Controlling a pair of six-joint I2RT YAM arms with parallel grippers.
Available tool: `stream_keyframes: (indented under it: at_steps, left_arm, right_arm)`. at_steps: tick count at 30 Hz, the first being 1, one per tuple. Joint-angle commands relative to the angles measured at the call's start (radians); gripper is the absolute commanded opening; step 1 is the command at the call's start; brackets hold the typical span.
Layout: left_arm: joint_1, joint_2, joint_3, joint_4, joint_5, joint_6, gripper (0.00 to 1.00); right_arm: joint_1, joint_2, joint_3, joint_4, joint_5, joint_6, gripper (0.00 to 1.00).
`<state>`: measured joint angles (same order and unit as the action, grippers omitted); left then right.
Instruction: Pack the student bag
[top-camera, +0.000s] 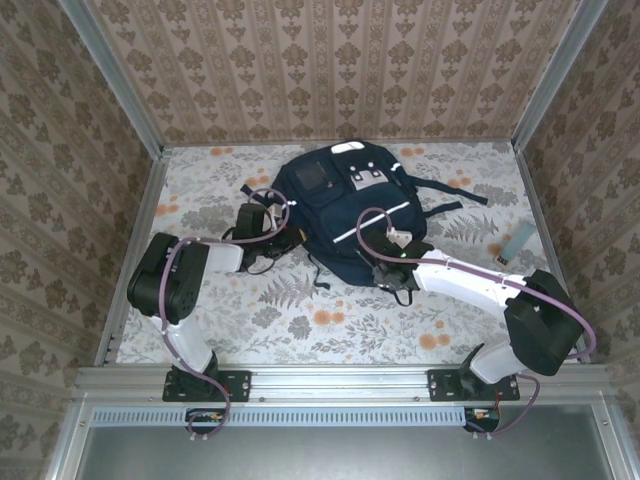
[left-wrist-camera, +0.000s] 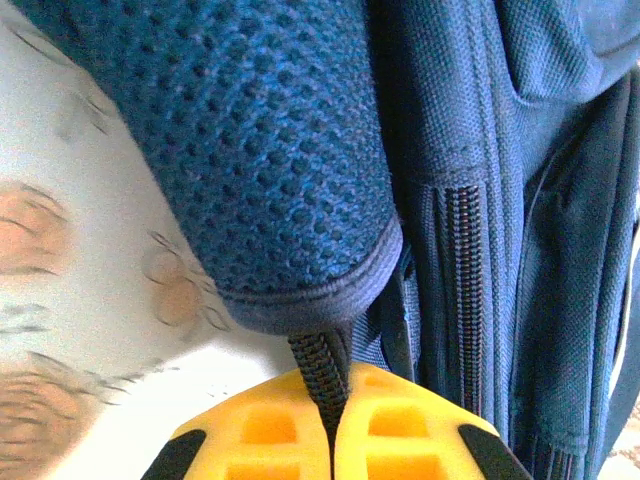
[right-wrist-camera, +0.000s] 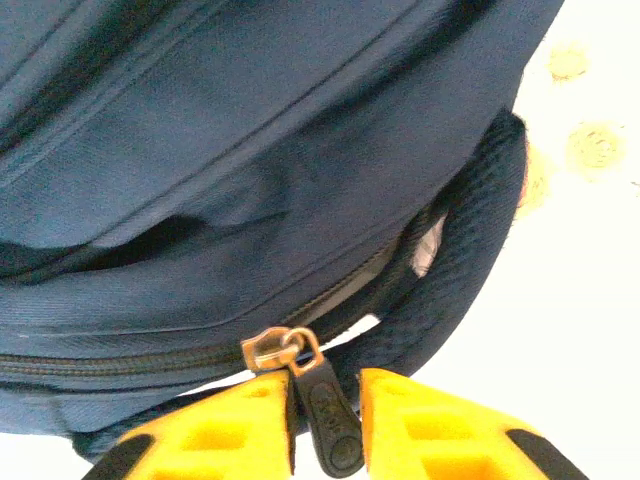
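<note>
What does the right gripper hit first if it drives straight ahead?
The bag, almost at once. The right gripper is shut on the zipper pull, and the slider sits just beyond its fingertips. Depth looks short, though it is hard to judge.

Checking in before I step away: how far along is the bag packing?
Done: both tools have a grip, the left tool shut on a black strap, the right tool shut on the zipper pull of the student bag. In hand: working that zip. Left: a pale flat item lies on the table beside the bag, seemingly unpacked.
</note>
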<state>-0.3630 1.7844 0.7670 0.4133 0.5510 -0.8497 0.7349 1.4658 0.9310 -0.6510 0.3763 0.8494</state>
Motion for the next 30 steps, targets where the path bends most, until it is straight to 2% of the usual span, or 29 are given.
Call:
stream_keyframes:
  at_steps: [1, 4, 7, 11, 14, 17, 24, 30]
  left_arm:
    - [0.063, -0.032, 0.041, -0.052, -0.073, 0.071, 0.0]
    - [0.087, -0.034, 0.064, -0.093, -0.077, 0.095, 0.01]
    - [0.107, -0.043, 0.077, -0.113, -0.076, 0.099, 0.1]
    - [0.11, -0.092, 0.081, -0.158, -0.09, 0.101, 0.35]
    - [0.108, -0.147, 0.074, -0.23, -0.111, 0.097, 0.48]
    - [0.102, -0.216, 0.048, -0.311, -0.149, 0.092, 0.58]
    - [0.063, -0.384, -0.055, -0.378, -0.184, 0.033, 0.68]
    - [0.006, -0.474, -0.103, -0.403, -0.184, -0.017, 0.71]
  right_arm:
    - [-0.005, -0.025, 0.007, 0.018, -0.116, -0.145, 0.37]
    - [-0.003, -0.016, 0.027, 0.048, -0.173, -0.204, 0.42]
    - [0.0, 0.003, 0.041, 0.081, -0.209, -0.238, 0.44]
    - [0.0, 0.05, 0.08, 0.071, -0.19, -0.27, 0.46]
    - [-0.002, 0.07, 0.099, 0.072, -0.177, -0.297, 0.52]
    - [-0.006, 0.093, 0.109, 0.094, -0.224, -0.344, 0.58]
    - [-0.052, 0.155, 0.141, 0.075, -0.235, -0.365, 0.74]
    - [-0.067, 0.155, 0.121, 0.143, -0.385, -0.4, 0.82]
